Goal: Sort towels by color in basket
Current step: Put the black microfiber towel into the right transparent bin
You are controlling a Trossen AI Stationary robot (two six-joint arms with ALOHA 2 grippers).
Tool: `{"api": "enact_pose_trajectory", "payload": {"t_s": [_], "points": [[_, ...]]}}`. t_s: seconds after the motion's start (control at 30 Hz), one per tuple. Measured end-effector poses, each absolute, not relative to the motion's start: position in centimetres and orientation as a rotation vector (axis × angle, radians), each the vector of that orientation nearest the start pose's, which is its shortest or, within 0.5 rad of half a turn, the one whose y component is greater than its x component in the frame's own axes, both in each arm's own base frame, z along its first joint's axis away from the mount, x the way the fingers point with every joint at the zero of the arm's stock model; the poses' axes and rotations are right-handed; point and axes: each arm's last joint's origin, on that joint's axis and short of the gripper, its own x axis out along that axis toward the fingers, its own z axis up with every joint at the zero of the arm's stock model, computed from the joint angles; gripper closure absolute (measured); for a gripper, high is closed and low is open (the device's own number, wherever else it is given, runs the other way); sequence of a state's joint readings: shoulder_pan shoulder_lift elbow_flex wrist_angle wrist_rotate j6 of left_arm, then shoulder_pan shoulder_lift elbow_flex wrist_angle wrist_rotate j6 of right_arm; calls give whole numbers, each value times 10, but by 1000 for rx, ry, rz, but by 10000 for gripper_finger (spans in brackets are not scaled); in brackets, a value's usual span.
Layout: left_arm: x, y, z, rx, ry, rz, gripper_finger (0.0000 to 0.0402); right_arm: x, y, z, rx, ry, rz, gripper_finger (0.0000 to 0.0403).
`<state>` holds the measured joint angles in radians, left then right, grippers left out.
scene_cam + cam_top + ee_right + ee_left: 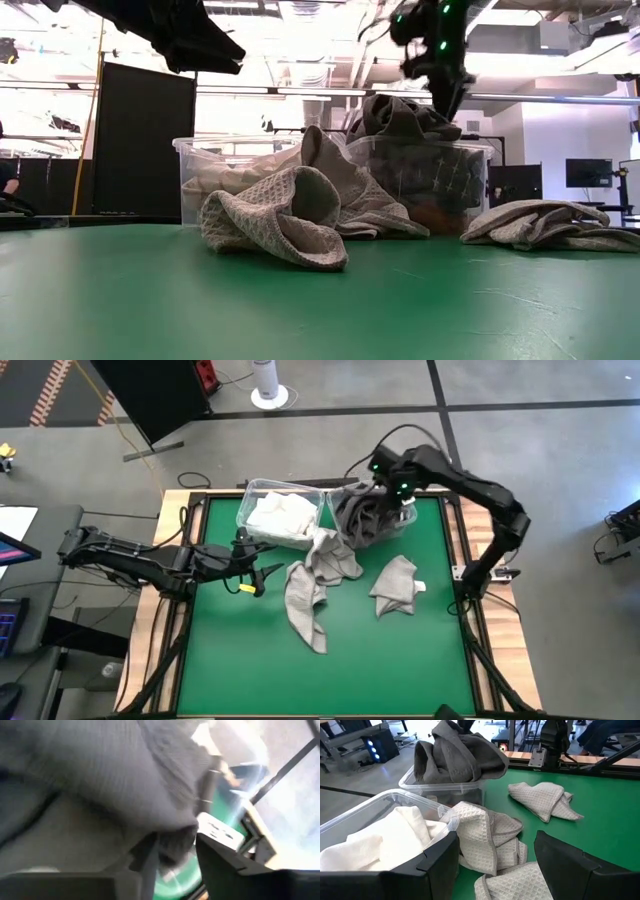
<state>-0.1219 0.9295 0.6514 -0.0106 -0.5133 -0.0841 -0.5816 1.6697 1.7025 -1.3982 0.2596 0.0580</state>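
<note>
Two clear bins stand side by side at the table's far middle. The left bin [262, 495] holds white towels [385, 840]. The right bin [470, 160] holds a tall heap of dark grey towels [362, 518]. One light grey towel [308, 595] trails from the bins' near side onto the table, and another [395, 585] lies to its right. My right gripper [398, 500] hangs over the dark grey heap, opening. My left gripper [255, 572] hovers open on the near side of the left bin, with the trailing towel [490, 840] ahead of it. No orange towel shows plainly. My right gripper [177, 855] has a bit of dark grey towel [174, 845] loose between its two fingers. It comes from above, pointing down [443, 100], at the heap's upper right side. The rest of the towel lies on the heap in the right bin.
The green table [400, 660] is bare along its near half and left side. Wooden rails [462, 550] and the arms' bases border it. A monitor and desk stand off the left edge.
</note>
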Motion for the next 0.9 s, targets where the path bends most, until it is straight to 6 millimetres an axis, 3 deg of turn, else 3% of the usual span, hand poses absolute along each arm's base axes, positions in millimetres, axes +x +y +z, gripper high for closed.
{"api": "enact_pose_trajectory", "payload": {"t_s": [0.23,0.47,0.73,0.9], "points": [[204,-11,279,-1,253,401,155,227,-158,385,249,1209,-771,172],[204,-11,279,-1,253,401,155,202,-142,418,239,1062,-798,159],[204,-11,279,0,256,401,155,209,-118,437,102,889,-695,159],[203,-11,279,1,257,401,155,224,-112,427,44,859,-638,159]]}}
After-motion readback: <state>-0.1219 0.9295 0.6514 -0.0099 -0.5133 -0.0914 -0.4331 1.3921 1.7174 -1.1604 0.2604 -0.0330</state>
